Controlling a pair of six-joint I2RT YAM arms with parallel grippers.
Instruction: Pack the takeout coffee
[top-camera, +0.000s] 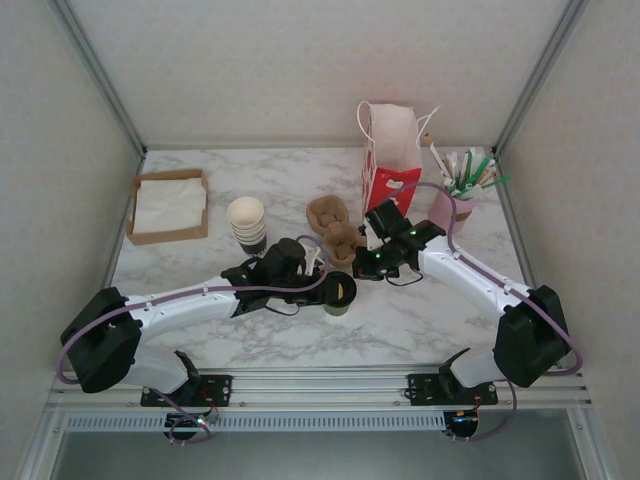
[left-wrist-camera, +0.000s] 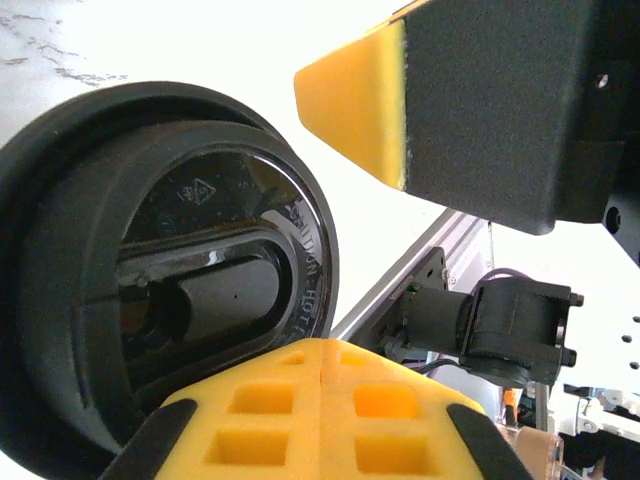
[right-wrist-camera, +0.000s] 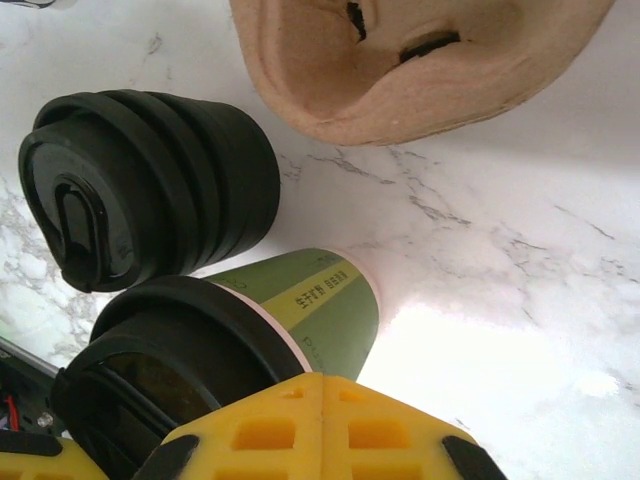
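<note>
Takeout coffee (top-camera: 340, 298) is one small green cup with a black lid (left-wrist-camera: 170, 280). It sits near the middle of the desk (top-camera: 420, 320). It looks like it is standing up, so its long way runs up and down.

The left arm (top-camera: 190, 305) reaches in from the left, and the left jaws are right next to the cup. The right arm (top-camera: 470, 275) reaches in from the right, and the right jaws are just past the cup, farther back and a bit to its right. So the cup is in between the two. The left jaws look a tiny bit closer, but I cannot tell if they touch it.

Both pairs of jaws are squeezed all the way together and hold nothing. I think one pair must open first, then come at the cup from the side and close around its green wall.

The brown cup tray (top-camera: 335, 225) and the paper bag (top-camera: 392, 165) are farther back. A stack of lids (right-wrist-camera: 150, 190) stands beside the cup.
</note>
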